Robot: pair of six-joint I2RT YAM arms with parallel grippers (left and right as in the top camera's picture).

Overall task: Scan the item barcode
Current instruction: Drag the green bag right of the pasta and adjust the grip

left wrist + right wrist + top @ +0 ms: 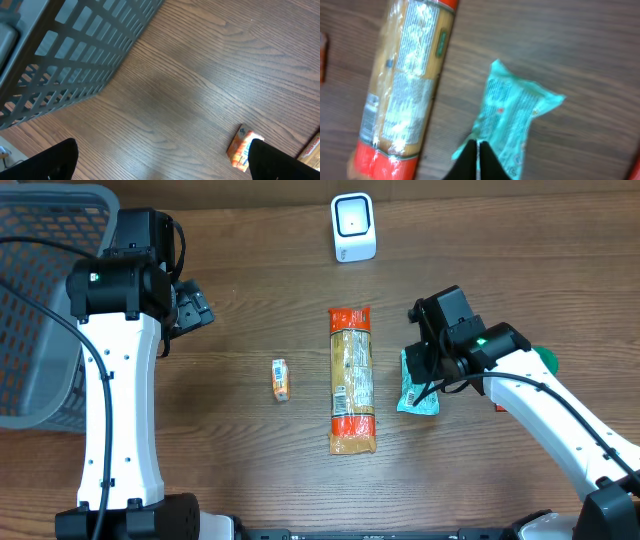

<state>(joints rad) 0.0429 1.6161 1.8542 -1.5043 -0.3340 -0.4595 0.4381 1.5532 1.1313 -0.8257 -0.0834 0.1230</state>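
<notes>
Teal packet (512, 117): long axis runs away from right gripper (478, 150), shut empty above packet; left gripper (165, 165) released, well apart from packet.

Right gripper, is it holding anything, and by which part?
The right gripper is shut on nothing, above one short end of the teal packet, as far as the wrist view shows.

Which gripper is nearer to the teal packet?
Right. The right gripper is shut empty above the teal packet, beside the long pasta bag. The left gripper hangs open far across the table, by the grey basket.
</notes>
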